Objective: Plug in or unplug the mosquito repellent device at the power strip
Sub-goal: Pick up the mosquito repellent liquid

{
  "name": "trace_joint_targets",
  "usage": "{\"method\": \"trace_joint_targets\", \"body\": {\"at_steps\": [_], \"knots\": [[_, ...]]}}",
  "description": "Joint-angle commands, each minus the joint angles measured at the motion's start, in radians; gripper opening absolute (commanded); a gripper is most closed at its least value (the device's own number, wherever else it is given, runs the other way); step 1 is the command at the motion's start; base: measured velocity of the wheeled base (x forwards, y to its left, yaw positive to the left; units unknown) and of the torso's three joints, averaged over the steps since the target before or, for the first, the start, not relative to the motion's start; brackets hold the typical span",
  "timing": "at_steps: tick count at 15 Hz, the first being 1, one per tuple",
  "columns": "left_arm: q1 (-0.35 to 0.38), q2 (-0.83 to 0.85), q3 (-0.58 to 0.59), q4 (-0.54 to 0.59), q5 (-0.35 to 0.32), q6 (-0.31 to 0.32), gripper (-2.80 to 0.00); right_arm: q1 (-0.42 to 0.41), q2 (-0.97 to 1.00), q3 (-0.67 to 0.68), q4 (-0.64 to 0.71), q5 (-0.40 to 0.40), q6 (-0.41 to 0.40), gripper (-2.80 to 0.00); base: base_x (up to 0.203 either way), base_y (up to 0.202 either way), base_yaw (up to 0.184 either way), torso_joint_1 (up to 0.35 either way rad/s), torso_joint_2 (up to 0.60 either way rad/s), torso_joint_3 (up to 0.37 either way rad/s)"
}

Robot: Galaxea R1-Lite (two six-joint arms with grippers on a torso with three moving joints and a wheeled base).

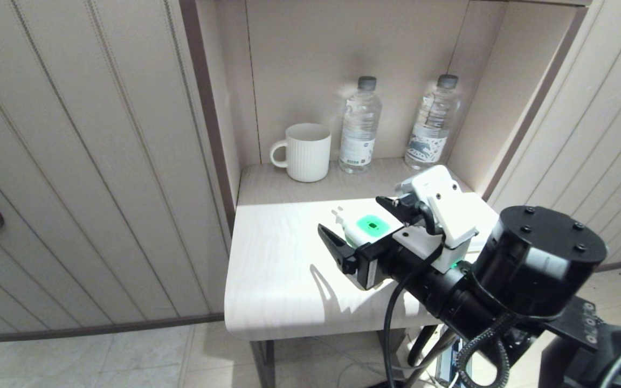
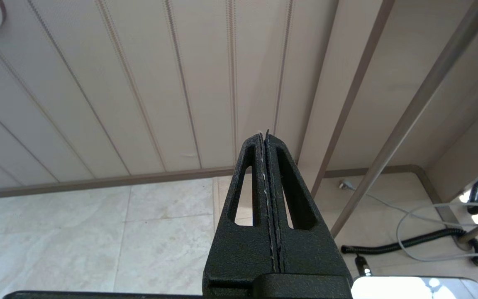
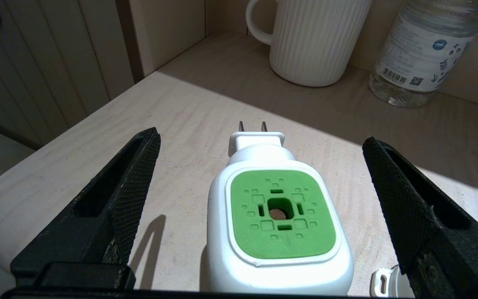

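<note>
Device [image 1: 366, 228] stands unplugged on table [image 1: 283, 269], prongs pointing far; right gripper [image 1: 354, 222] spread wide around it, fingers [image 3: 110, 199] clear of both sides; left gripper [image 2: 266, 137] closed, low near floor.

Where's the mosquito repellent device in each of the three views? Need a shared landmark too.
Head view: mosquito repellent device on the table, between the open fingers of the right gripper.
Left wrist view: not in it; only wall, floor and cables.
Right wrist view: bottom centre, prongs pointing toward the white mug.
Shared landmark: the white mug, in head and right wrist views.
</note>
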State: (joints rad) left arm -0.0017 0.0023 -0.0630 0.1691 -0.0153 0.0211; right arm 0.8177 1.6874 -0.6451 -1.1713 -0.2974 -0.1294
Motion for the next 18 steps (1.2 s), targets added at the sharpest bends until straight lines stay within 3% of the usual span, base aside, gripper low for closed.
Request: {"method": "trace_joint_targets", "body": {"at_steps": [1, 15, 17, 18], "knots": [[0.0, 0.001, 0.0, 0.001, 0.0, 0.0, -2.8, 0.002, -0.002, -0.002, -0.005, -0.003, -0.001, 0.0, 0.0, 0.0, 0.0, 0.0, 0.0, 0.0], [0.0, 0.001, 0.0, 0.001, 0.0, 0.0, -2.8, 0.002, 0.006, -0.005, -0.007, 0.0, 0.001, 0.0, 0.0, 0.0, 0.0, 0.0, 0.0, 0.0], [0.0, 0.001, 0.0, 0.0, 0.0, 0.0, -2.8, 0.002, 0.009, -0.005, -0.005, 0.0, 0.001, -2.8, 0.0, 0.0, 0.0, 0.0, 0.0, 0.0], [0.0, 0.001, 0.0, 0.0, 0.0, 0.0, -2.8, 0.003, 0.012, -0.005, -0.005, 0.0, 0.001, -2.8, 0.0, 0.0, 0.0, 0.0, 0.0, 0.0]]}}
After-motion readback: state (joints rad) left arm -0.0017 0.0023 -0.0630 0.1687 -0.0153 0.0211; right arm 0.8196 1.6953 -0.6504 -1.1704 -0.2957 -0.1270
